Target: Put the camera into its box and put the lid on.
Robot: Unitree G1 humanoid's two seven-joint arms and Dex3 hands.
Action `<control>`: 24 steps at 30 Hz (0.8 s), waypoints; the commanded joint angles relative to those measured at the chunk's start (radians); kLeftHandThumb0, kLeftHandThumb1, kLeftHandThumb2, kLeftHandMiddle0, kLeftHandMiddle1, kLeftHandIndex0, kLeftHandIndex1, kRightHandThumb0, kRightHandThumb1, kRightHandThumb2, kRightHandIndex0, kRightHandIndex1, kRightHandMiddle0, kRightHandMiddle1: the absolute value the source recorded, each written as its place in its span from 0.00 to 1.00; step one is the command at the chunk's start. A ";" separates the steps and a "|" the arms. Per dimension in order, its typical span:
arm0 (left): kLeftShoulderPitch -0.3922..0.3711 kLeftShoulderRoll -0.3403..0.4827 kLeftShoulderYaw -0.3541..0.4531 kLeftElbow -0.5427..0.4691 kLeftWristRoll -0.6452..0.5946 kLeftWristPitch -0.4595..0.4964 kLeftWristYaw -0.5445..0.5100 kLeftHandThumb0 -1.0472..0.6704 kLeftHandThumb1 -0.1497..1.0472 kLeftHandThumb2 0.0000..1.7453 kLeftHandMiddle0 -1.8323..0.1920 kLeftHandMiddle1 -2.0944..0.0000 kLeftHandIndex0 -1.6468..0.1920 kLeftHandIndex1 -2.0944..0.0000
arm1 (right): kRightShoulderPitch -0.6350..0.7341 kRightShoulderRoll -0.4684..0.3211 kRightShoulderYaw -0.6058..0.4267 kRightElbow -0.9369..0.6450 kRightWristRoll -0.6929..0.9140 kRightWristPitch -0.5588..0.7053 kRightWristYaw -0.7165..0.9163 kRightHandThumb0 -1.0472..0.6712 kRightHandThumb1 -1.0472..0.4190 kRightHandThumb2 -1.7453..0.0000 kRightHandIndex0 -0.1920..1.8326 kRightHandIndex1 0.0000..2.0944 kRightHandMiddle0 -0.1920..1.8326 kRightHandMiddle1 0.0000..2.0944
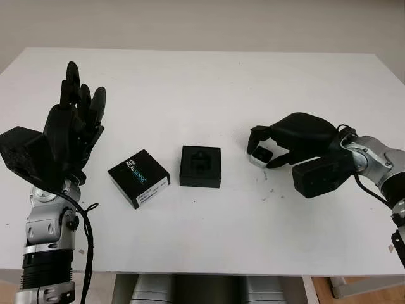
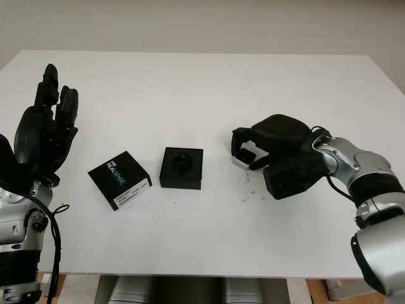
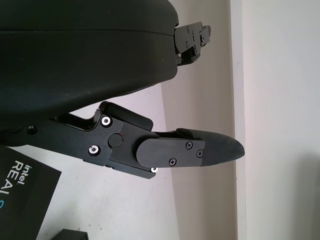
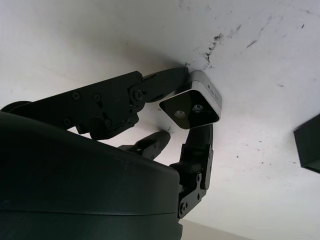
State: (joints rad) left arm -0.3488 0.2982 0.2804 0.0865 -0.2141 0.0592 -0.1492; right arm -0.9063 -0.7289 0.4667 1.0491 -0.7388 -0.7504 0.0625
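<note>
The small silver and black camera (image 4: 196, 105) sits between the fingers of my right hand (image 1: 269, 149), low over the table at the right. Its lens face shows in the right wrist view, with one finger (image 4: 145, 90) along its side and another finger (image 4: 200, 145) under it. The open black box (image 1: 200, 166), with a moulded insert, lies at the table's middle, a short way left of the camera. The black lid (image 1: 138, 178), printed "REALSENSE", lies flat further left. My left hand (image 1: 73, 120) is raised above the table's left edge, open, holding nothing.
The white table (image 1: 209, 88) stretches wide behind the objects. Small dark specks (image 1: 269, 190) mark the surface just in front of the right hand. A black cable (image 1: 85, 234) hangs along the left arm.
</note>
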 commanded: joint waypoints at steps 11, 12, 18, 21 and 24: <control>-0.012 0.007 0.000 -0.009 -0.006 0.008 -0.009 0.22 1.00 0.22 1.00 0.98 1.00 0.98 | 0.018 0.057 -0.140 0.005 0.252 0.200 0.257 0.43 0.05 0.97 0.26 0.02 0.26 0.64; -0.011 0.007 -0.001 -0.011 -0.005 0.010 -0.009 0.22 1.00 0.23 1.00 0.98 1.00 0.98 | 0.020 0.060 -0.148 -0.001 0.267 0.212 0.272 0.43 0.05 0.97 0.25 0.02 0.26 0.64; -0.008 0.001 0.000 -0.022 -0.016 0.026 -0.010 0.22 1.00 0.22 1.00 0.98 1.00 0.98 | 0.033 0.076 -0.195 -0.025 0.344 0.263 0.336 0.43 0.05 0.97 0.25 0.02 0.25 0.68; -0.007 0.000 0.000 -0.018 -0.021 0.020 -0.014 0.22 1.00 0.22 1.00 0.98 1.00 0.98 | 0.037 0.081 -0.210 -0.039 0.365 0.282 0.351 0.42 0.05 0.97 0.24 0.02 0.25 0.69; -0.004 -0.001 0.002 -0.012 -0.025 0.013 -0.020 0.22 1.00 0.22 1.00 1.00 1.00 0.99 | 0.045 0.086 -0.220 -0.055 0.377 0.294 0.351 0.41 0.05 0.97 0.24 0.02 0.25 0.69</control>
State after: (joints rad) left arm -0.3488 0.2975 0.2789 0.0823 -0.2318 0.0818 -0.1635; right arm -0.8659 -0.6489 0.2645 1.0121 -0.3755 -0.4637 0.4131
